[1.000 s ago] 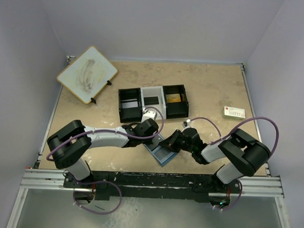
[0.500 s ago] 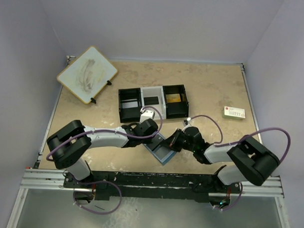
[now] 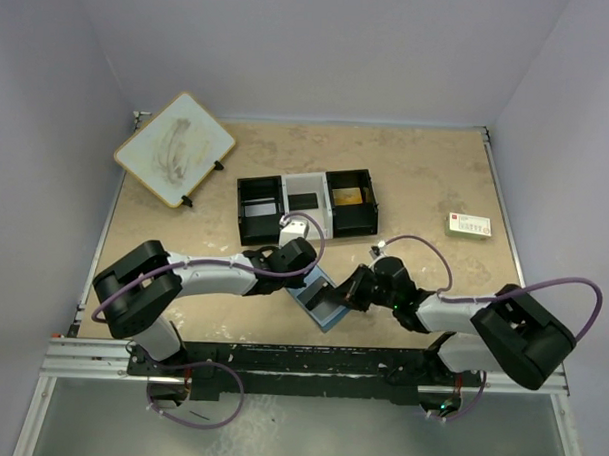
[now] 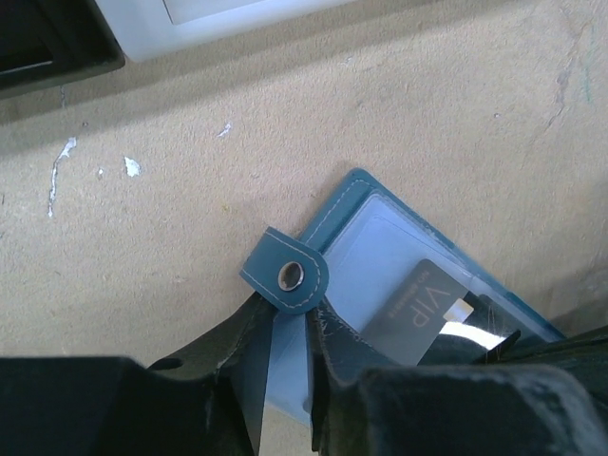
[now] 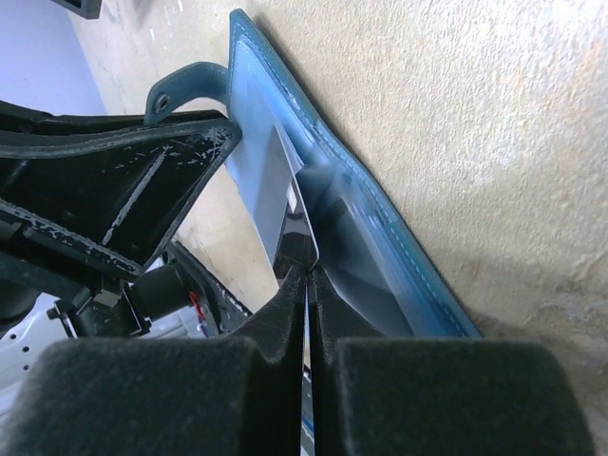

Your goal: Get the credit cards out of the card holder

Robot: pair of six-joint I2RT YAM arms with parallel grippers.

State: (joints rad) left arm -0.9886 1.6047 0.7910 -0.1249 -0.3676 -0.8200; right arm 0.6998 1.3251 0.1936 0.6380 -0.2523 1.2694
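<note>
The blue card holder point(image 3: 318, 299) lies open on the table near the front edge. In the left wrist view its snap tab point(image 4: 285, 275) sticks out just past my left gripper point(image 4: 287, 366), which is shut on the holder's edge below the tab. A dark card printed "VIP" point(image 4: 418, 306) pokes out of the pale blue pocket. My right gripper point(image 5: 307, 283) is shut on that card's edge point(image 5: 277, 180), with the card holder point(image 5: 380, 237) lying beside it. From above, the left gripper point(image 3: 305, 279) and right gripper point(image 3: 348, 294) meet over the holder from opposite sides.
A black-and-white three-compartment tray point(image 3: 305, 220) stands just behind the holder. A small white and green box with red print point(image 3: 469, 226) lies at the right. A tilted whiteboard point(image 3: 174, 148) sits at the back left. The table's front rail runs close below the arms.
My right gripper has shut on the VIP card and drawn back to the right, its elbow swinging out and down. The left gripper still holds the card holder in place.
</note>
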